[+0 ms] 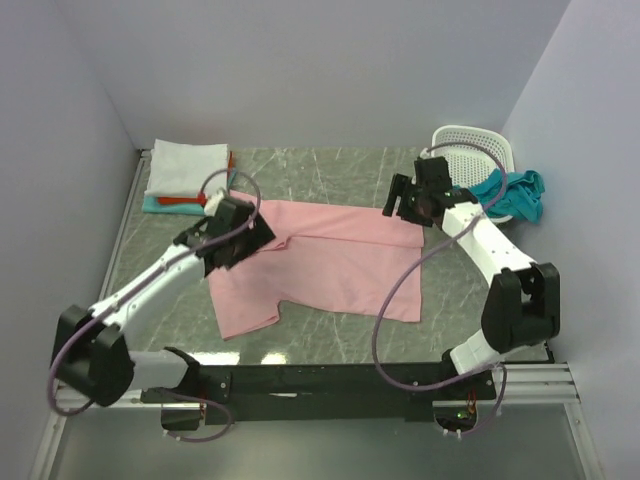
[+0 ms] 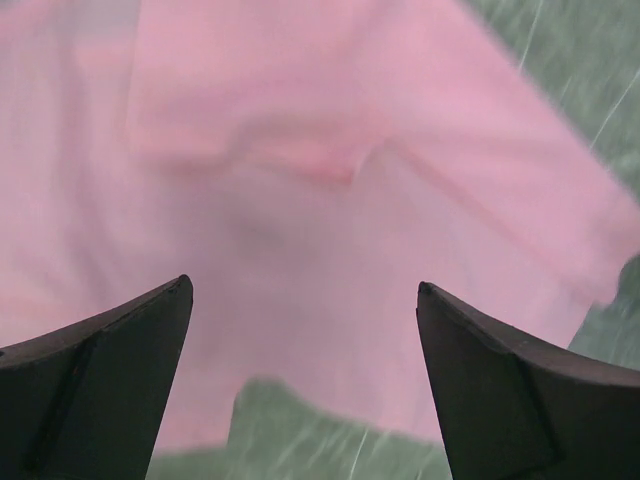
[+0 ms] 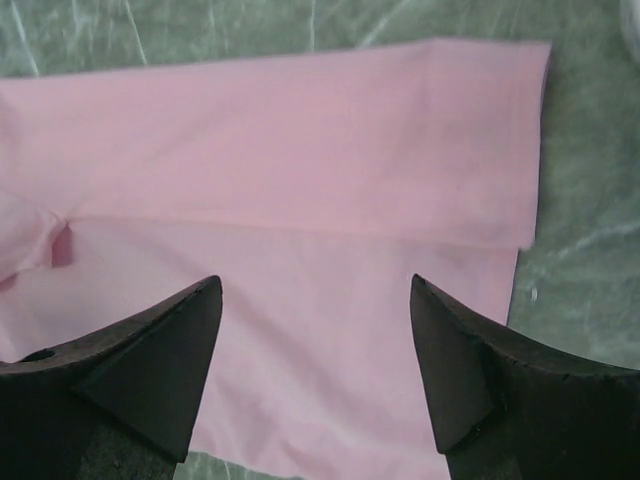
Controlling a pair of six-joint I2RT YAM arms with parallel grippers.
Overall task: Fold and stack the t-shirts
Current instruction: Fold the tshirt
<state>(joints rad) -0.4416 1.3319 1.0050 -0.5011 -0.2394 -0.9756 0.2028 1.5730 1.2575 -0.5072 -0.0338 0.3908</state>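
A light pink t-shirt point(image 1: 330, 262) lies spread on the green marbled table, its far edge folded over toward the near side. My left gripper point(image 1: 243, 238) hovers open over its left part, near a sleeve; the pink cloth point(image 2: 300, 200) fills the left wrist view. My right gripper point(image 1: 402, 203) hovers open over the shirt's far right corner, and the folded strip point(image 3: 300, 140) shows in the right wrist view. A folded stack sits at the far left: a white shirt point(image 1: 187, 165) on top of an orange-red one point(image 1: 182, 200) and a teal one point(image 1: 152, 205). Another teal shirt point(image 1: 515, 192) hangs from the basket.
A white plastic lattice basket point(image 1: 474, 148) stands at the far right corner against the wall. Grey walls close the table on the left, back and right. The arm bases and a black rail point(image 1: 330, 380) run along the near edge.
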